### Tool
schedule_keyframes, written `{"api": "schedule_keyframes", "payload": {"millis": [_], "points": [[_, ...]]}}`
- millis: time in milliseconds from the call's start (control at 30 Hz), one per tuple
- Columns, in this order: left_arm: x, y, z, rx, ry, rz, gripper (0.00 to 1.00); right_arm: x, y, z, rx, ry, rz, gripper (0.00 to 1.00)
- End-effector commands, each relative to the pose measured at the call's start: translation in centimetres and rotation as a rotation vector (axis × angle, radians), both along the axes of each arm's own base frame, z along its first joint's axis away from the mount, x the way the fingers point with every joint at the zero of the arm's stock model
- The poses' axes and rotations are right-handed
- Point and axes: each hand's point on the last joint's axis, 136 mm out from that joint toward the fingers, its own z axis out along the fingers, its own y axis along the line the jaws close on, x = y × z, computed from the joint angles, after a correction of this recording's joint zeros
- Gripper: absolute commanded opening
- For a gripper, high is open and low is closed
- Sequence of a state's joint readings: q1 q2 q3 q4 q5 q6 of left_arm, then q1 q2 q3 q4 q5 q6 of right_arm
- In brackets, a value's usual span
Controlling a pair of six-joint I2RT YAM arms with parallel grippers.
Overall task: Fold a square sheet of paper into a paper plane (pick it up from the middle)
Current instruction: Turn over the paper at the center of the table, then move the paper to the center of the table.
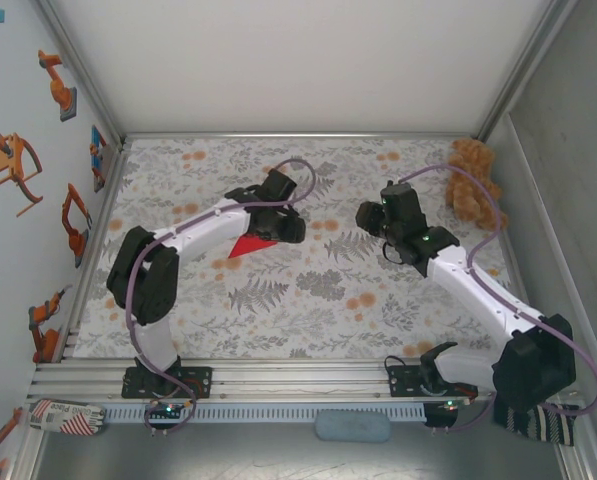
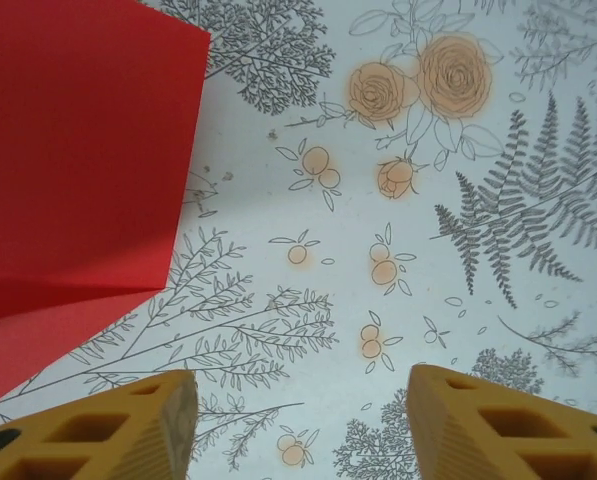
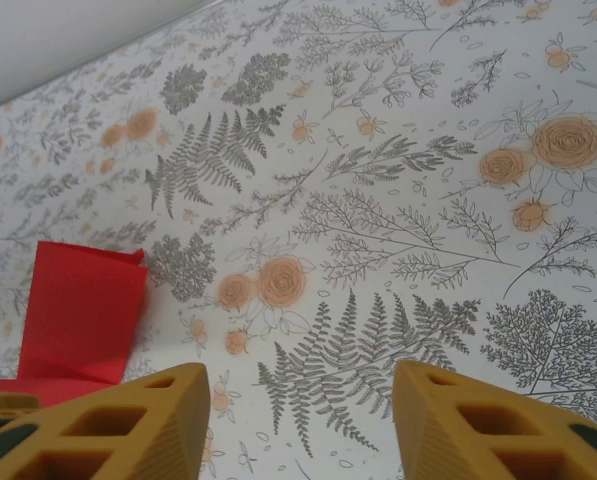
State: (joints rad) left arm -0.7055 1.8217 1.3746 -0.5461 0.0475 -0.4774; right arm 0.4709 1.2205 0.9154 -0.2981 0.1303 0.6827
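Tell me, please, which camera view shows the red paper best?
The left wrist view: the red paper is close and large there, with its fold line clear, though the frame cuts it. The right wrist view shows it smaller, at the left. The top view shows a small red triangle beside the left arm.

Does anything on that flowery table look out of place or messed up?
A brown teddy bear sits in the far right corner, unrelated to paper folding. The red paper lies partly folded, looking intact.
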Motion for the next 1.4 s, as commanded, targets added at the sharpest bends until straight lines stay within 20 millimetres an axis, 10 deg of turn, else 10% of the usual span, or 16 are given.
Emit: {"api": "schedule_keyframes", "payload": {"millis": [0, 200, 867, 1367], "points": [[1.2, 2.0, -0.4, -0.104, 0.049, 0.091, 0.63, 0.8, 0.1, -0.2, 0.02, -0.017, -0.016, 0.59], [2.3, 4.7, -2.6, -0.097, 0.093, 0.152, 0.65, 1.3, 1.0, -0.9, 0.048, -0.011, 0.006, 0.93], [5.3, 7.0, -7.2, -0.035, 0.131, 0.178, 0.67, 2.3, 4.3, -4.0, 0.15, 0.12, 0.066, 0.78], [-0.7, 0.7, -8.5, -0.214, 0.293, 0.095, 0.55, 1.2, 6.4, -9.8, 0.37, 0.321, -0.018, 0.58]]}}
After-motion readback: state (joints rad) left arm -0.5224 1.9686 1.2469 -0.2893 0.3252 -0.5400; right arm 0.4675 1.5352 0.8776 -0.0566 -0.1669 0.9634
